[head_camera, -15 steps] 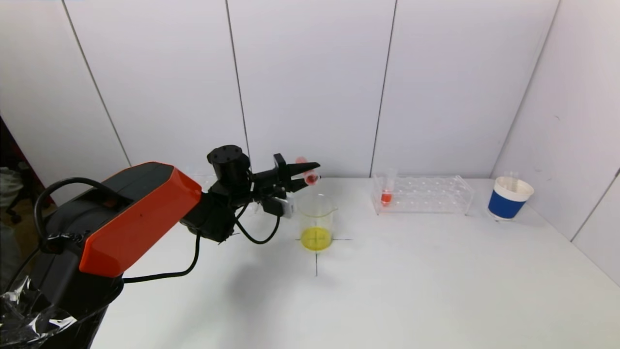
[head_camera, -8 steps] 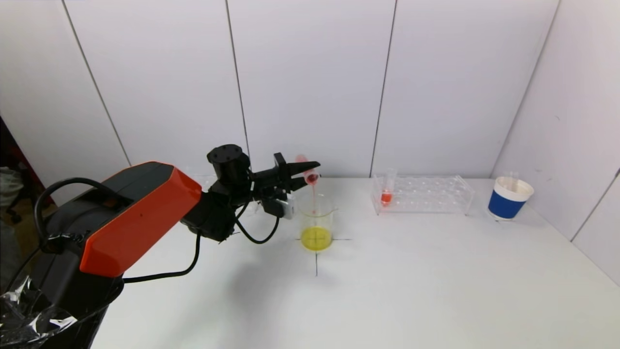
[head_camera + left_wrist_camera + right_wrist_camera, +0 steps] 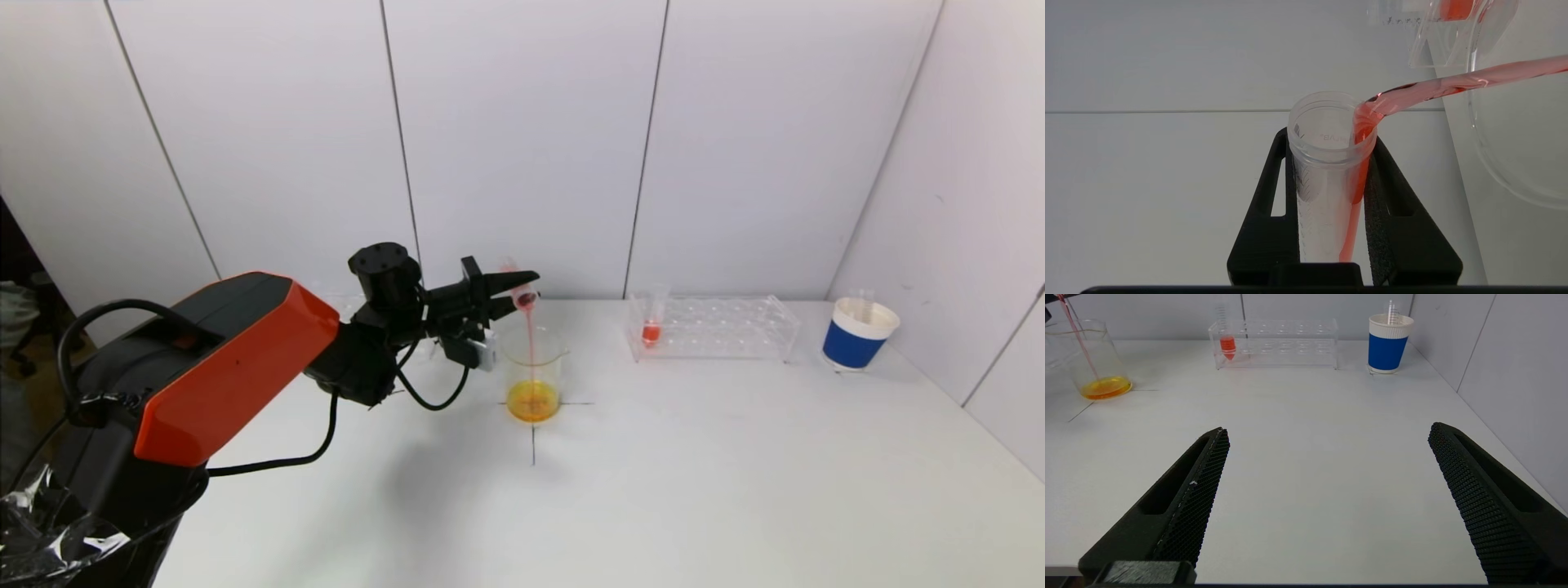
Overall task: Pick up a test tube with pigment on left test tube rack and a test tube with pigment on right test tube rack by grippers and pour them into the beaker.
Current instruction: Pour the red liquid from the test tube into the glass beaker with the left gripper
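My left gripper [image 3: 522,290] is shut on a clear test tube [image 3: 1327,175] and holds it tipped over the glass beaker [image 3: 533,367]. A thin red stream [image 3: 530,335] runs from the tube's mouth into the beaker, whose liquid [image 3: 532,400] is orange-yellow. The right rack [image 3: 710,327], clear plastic, stands at the back right with one tube of red pigment [image 3: 651,327] at its left end. My right gripper [image 3: 1327,437] is open and empty, well above the table's near right part. The left rack is hidden behind my left arm.
A blue and white paper cup [image 3: 857,333] with an empty tube in it stands at the far right by the side wall. A black cross [image 3: 533,433] is drawn on the white table under the beaker. White panel walls close the back and right.
The tube tipped further and red liquid began pouring into the beaker. The beaker's yellow liquid has turned orange. The right arm has not moved.
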{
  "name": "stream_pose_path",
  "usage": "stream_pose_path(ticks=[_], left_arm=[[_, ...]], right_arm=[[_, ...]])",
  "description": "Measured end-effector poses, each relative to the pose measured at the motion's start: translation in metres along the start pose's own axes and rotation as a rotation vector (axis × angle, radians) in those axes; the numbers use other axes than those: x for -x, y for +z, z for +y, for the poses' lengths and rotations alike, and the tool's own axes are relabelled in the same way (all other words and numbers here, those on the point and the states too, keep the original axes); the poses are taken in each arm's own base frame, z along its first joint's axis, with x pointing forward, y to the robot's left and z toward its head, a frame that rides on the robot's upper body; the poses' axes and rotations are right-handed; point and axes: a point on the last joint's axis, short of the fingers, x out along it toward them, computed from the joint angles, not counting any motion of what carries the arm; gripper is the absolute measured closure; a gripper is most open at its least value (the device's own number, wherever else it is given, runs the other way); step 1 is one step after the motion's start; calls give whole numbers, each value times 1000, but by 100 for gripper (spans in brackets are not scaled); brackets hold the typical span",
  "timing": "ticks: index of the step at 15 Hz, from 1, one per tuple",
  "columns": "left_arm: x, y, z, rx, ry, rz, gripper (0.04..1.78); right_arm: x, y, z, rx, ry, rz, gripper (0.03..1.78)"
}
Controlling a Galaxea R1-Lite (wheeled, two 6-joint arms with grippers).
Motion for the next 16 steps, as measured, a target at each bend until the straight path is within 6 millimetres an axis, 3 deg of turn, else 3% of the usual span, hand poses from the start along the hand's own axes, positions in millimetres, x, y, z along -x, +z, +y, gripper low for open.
stream_pose_path(ticks=[16], left_arm=[[-1,-1,9,-164,17,-6,136]], right_arm=[[0,0,0,0,0,0,4]])
